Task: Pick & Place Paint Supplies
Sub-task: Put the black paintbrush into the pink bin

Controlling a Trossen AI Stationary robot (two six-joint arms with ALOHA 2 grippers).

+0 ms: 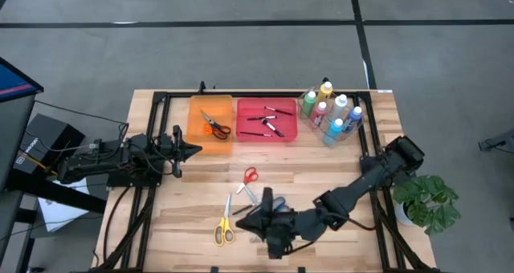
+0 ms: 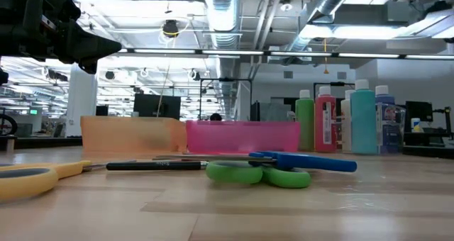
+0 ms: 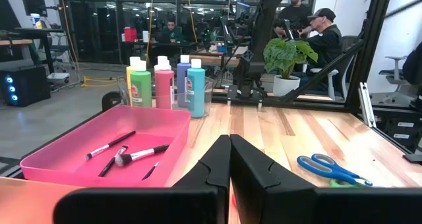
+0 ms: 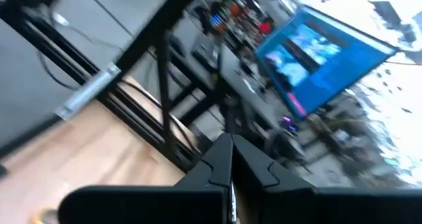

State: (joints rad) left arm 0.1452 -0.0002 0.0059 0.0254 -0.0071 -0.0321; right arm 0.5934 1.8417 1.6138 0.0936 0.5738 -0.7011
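Note:
Several paint bottles (image 1: pixel 331 111) stand upright in a clear holder at the table's far right. Dark-handled brushes (image 3: pixel 125 155) lie in the pink tray (image 1: pixel 241 120). Orange scissors (image 1: pixel 215 127) lie in the orange tray (image 1: pixel 193 140). Flat on the wood lie red scissors (image 1: pixel 249 177), yellow scissors (image 1: pixel 224 225), blue scissors (image 2: pixel 305 161), green scissors (image 2: pixel 259 175) and one brush (image 2: pixel 152 166). My left gripper (image 1: pixel 195 151) is shut, level, beside the orange tray's near edge. My right gripper (image 1: pixel 241 214) is shut, lifted over the near middle between the yellow and blue scissors, pointing left.
A potted plant (image 1: pixel 426 201) stands off the table's right edge. A black frame (image 1: pixel 152 144) runs along the table's left, right and far sides. Bare wood lies toward the near right corner (image 1: pixel 353 241). People sit in the room beyond (image 3: pixel 323 33).

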